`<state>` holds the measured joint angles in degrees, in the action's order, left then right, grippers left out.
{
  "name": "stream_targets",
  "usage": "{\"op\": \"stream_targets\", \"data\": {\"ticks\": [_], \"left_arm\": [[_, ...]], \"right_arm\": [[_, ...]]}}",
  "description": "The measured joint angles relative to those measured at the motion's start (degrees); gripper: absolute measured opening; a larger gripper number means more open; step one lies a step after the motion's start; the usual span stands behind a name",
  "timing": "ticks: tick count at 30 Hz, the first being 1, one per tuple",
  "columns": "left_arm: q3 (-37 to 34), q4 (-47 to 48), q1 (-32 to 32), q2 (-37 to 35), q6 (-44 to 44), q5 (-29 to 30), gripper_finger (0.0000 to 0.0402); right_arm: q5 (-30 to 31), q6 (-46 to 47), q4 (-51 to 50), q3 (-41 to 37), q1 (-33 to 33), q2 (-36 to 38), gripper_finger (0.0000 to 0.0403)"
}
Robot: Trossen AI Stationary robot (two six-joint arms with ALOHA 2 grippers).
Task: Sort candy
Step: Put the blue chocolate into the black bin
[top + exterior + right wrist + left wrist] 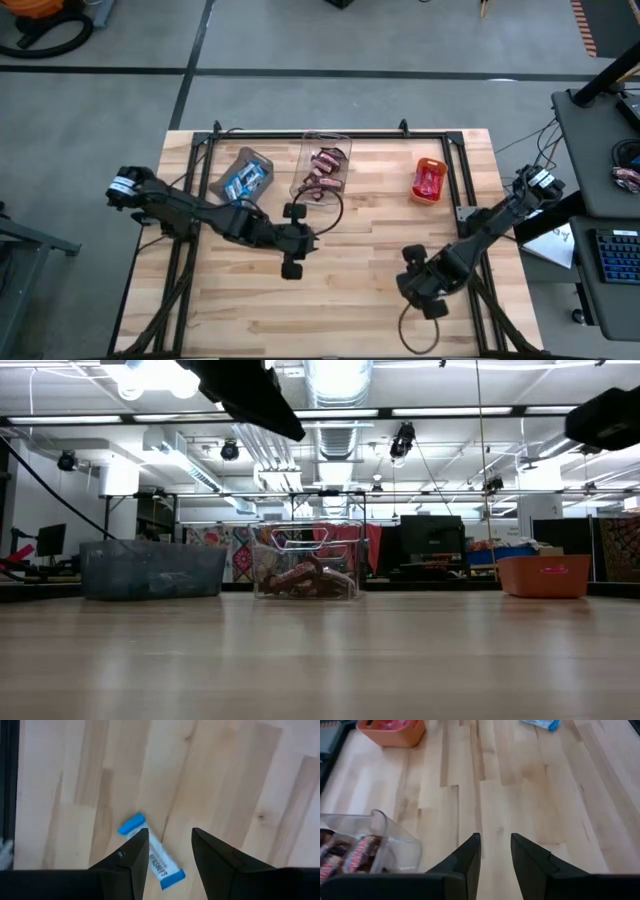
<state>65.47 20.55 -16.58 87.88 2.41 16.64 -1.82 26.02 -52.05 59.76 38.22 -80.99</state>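
Right hand (pixel 170 847) spread, blue-and-white candy (pixel 150 852) just beside one finger (not gripped), left hand (pixel 495 852) slightly open.

Readable text: one item only. Blue-and-white candy bar (pixel 150 855), right wrist view, lying on the surface just beside the right tool (pixel 170 851): dark capital lettering along the white middle of the wrapper, reads as "HERSHEY'S", partly hidden by one finger. Brown-wrapped bars (pixel 355 857) in the clear bin (pixel 395 837), left wrist view: pale lettering present, not legible. No other text can be read.
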Motion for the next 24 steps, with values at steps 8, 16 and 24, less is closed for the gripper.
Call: {"op": "stream_targets", "data": {"ticks": [8, 16, 24], "left_arm": [[-2.92, -4.01, -0.50, -0.07, 2.60, 1.46, 0.0091], [-2.97, -4.70, -0.50, -0.07, 2.60, 1.46, 0.0091], [-3.00, -4.80, -0.50, -0.07, 2.60, 1.46, 0.0091]], "right_arm": [[2.15, 0.33, -0.57, -2.71, 6.38, -1.65, 0.0141], [2.15, 1.86, -0.77, -3.01, 8.46, -8.76, 0.0141], [-0.12, 2.49, -1.05, -3.01, 8.41, -13.00, 0.0141]]}}
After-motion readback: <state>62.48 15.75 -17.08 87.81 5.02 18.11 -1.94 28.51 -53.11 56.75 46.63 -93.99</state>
